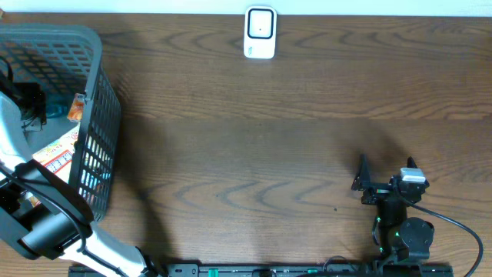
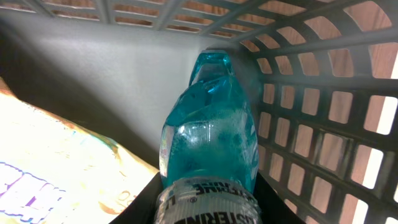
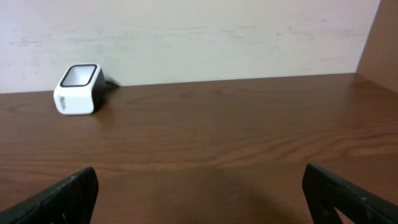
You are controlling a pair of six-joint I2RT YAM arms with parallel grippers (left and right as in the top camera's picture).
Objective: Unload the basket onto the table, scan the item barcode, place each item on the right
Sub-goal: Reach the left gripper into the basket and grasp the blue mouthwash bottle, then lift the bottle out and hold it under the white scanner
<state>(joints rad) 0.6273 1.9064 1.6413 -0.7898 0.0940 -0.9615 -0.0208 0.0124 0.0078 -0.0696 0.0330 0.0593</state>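
The mouthwash bottle (image 2: 208,124) runs off the left wrist view's six o'clock edge, and its label is cropped to part of a brand name. The left gripper (image 2: 208,199) is almost wholly outside that frame. Only dark slivers of its fingers (image 2: 145,204) show, lying against the bottle at seven and five o'clock. At nine o'clock a snack packet (image 2: 56,162) is cut by two edges, its print washed out and unreadable.

Overhead, the basket (image 1: 100,115) at the table's ten o'clock is cropped at the left edge. The left arm (image 1: 46,223) covers much of its inside, and the bottle there is a mere teal speck. The right gripper (image 3: 202,196) shows whole, its fingers widely parted.
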